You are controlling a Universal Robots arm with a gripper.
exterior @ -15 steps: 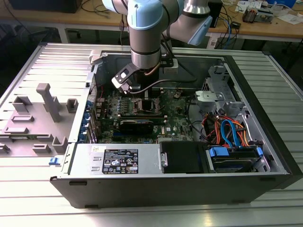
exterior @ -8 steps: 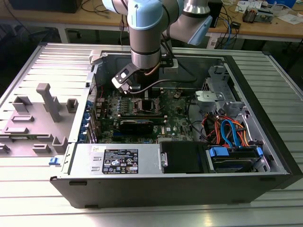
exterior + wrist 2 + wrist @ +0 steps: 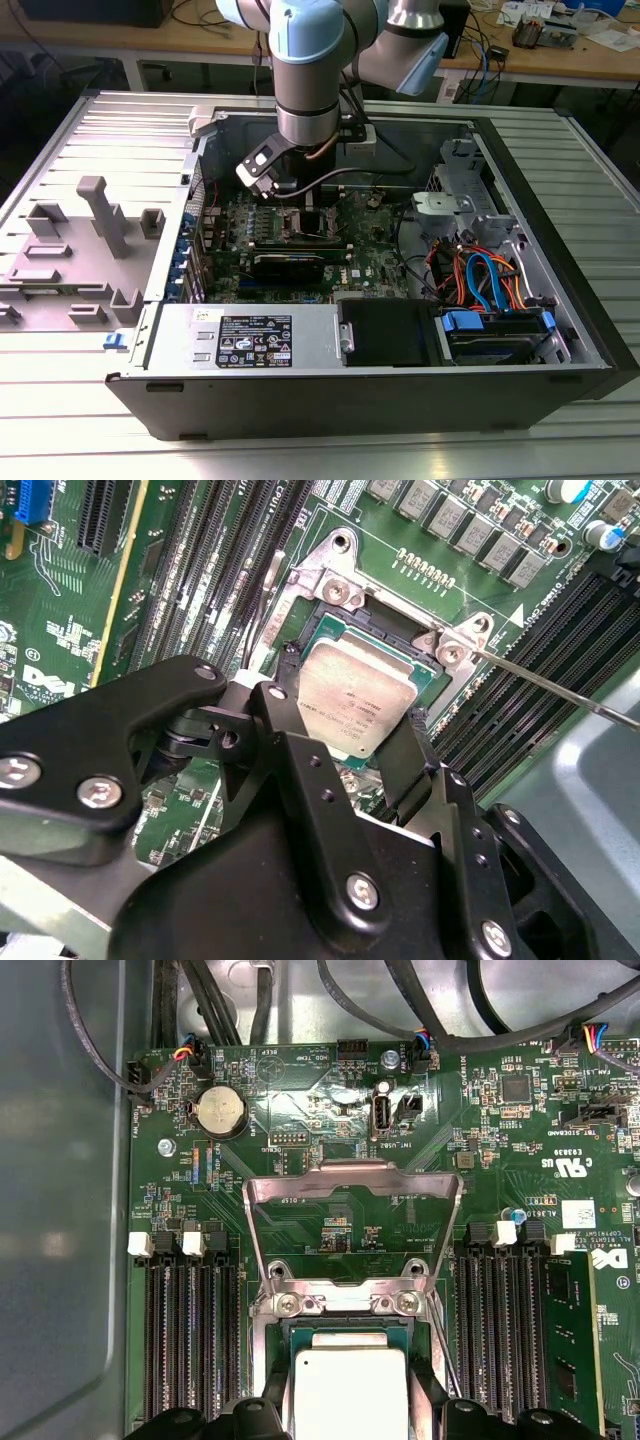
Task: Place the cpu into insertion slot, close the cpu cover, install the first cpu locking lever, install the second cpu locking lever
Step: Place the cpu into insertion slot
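- open PC case [image 3: 350,405] lying on its side on a ribbed metal surface [image 3: 300,455]
- silver power supply [image 3: 250,335] with a label along the near edge, black drive box [image 3: 385,330] just beside it
- blue and orange cables [image 3: 480,275] bunched up at the exterior view's right
- grey plastic fixture blocks [image 3: 100,215] outside the case
- coin cell battery [image 3: 218,1110] on the green board, long black memory slots [image 3: 190,1330] nearby
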